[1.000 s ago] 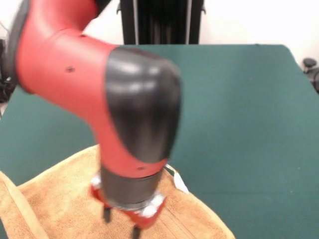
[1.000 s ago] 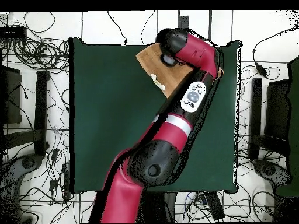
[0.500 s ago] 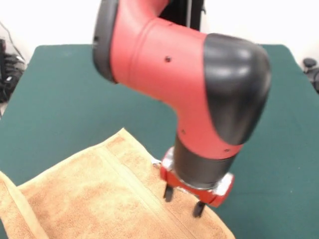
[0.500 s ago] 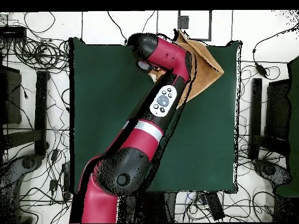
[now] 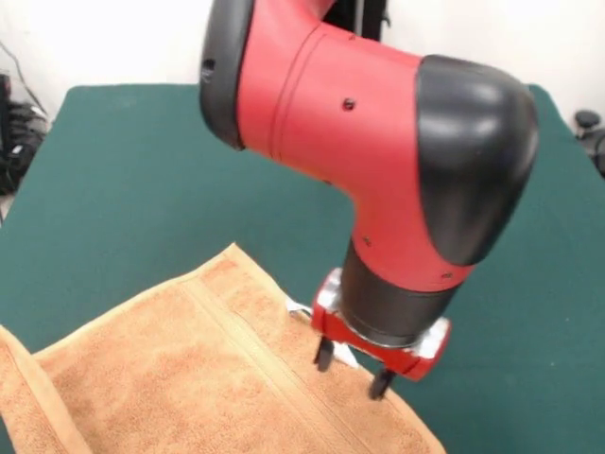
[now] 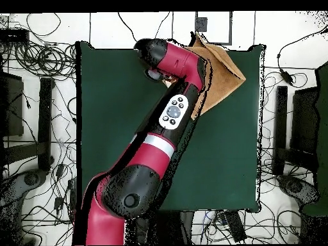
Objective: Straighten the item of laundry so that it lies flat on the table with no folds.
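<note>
The big dark green cloth-covered tabletop (image 5: 142, 180) fills most of the room's middle, and its top looks soft and smooth. Pale floor lies around it, covered with many black cables (image 6: 38, 57). Dark stands (image 6: 19, 122) sit on both sides of the tabletop. A white wall (image 5: 113, 38) rises behind it.

The small square orange-tan terry towel (image 5: 189, 378) lies close to one edge of the tabletop, near a corner. From above, part of the towel (image 6: 221, 77) reaches right up to that edge and seems to poke a little past it. The rest of the green top is open, with lots of room on the side away from the towel.

The towel looks fuzzy and thick. A woven band runs across it like a flat stripe. One corner points out over the green cloth. At the low left of the front view, a strip of the towel is turned up in a fold. A small white loop tag (image 5: 295, 306) sticks out from the towel's edge, just beside the gripper.

The red and black robot arm (image 5: 378, 161) is round and shiny. Its gripper (image 5: 353, 368) hangs just above the towel's edge. The jaws are spread apart, with two dark tips showing, and they hold nothing.
</note>
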Robot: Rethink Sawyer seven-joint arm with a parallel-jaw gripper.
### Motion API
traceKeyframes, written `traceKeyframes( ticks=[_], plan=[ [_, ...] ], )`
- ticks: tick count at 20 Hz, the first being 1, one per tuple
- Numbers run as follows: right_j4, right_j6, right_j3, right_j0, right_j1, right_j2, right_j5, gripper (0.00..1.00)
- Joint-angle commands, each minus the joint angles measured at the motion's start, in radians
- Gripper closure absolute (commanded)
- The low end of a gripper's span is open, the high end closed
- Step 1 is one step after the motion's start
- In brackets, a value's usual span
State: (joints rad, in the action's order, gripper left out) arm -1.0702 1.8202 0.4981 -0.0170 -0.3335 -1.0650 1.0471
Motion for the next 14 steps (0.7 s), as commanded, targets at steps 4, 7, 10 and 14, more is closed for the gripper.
traceKeyframes(
  ticks=[4, 7, 10, 14],
  plan=[
    [0.048, 0.292, 0.067, 0.039, -0.039, 0.117, -0.044, 0.00],
    [0.033, 0.301, 0.087, 0.036, 0.001, 0.154, -0.043, 0.00],
    [0.011, 0.292, 0.105, 0.039, 0.033, 0.207, -0.064, 0.00],
    [0.001, 0.289, 0.127, 0.048, 0.079, 0.263, -0.090, 0.00]
  ],
)
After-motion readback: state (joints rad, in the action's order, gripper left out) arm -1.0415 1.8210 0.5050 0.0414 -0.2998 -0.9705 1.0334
